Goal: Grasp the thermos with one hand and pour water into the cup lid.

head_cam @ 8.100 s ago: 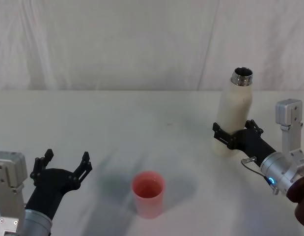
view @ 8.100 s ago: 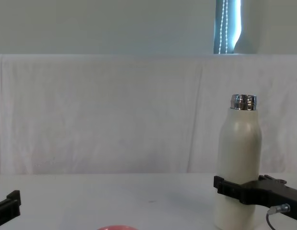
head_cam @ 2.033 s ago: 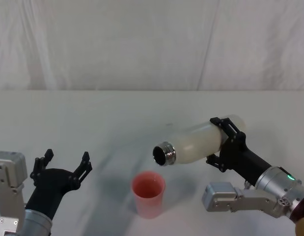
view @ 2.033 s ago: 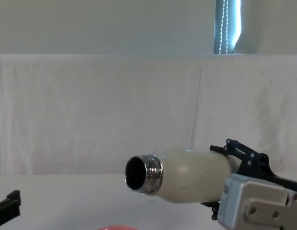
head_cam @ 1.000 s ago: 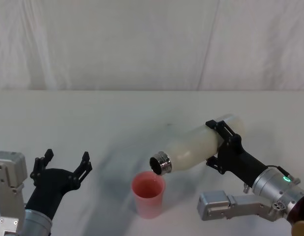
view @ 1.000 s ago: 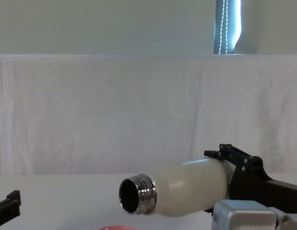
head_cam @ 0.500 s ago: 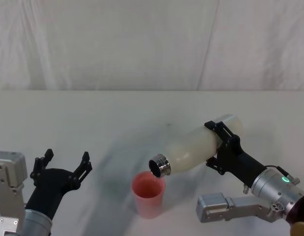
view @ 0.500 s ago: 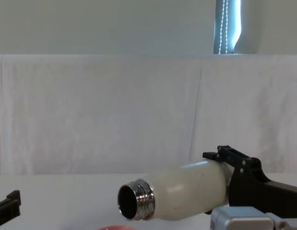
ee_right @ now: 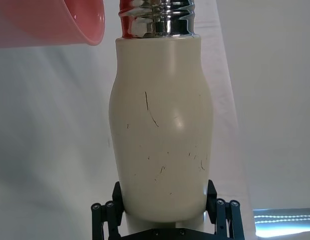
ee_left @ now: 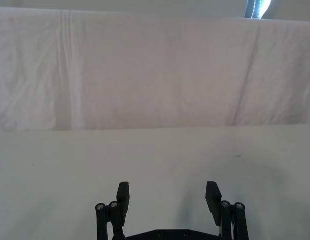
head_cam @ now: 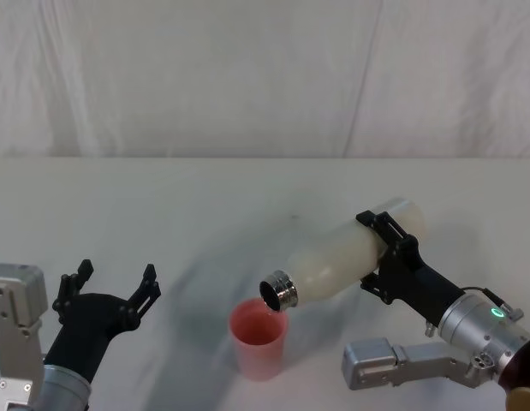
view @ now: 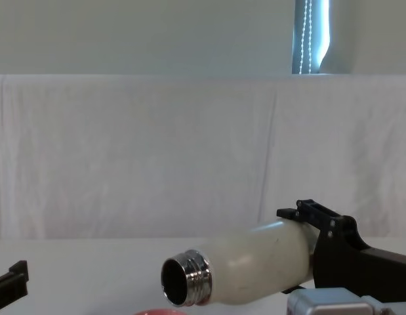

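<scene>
The right gripper [head_cam: 391, 257] is clamping the thermos [head_cam: 350, 253] around its lower body, fingers pressed on both sides. The thermos is lying nearly horizontal in the air, long axis running right-far to left-near, steel neck [head_cam: 277, 292] tipping downward toward the left. Its mouth is hanging just above the right rim of the cup lid [head_cam: 259, 337], which is standing upright on the white table [head_cam: 162, 205] near centre. The left gripper [head_cam: 106, 295] is idling near left, fingers spread wide, holding nothing.

white table [head_cam: 205, 197] | on it: pink cup lid [head_cam: 259, 338], upright
</scene>
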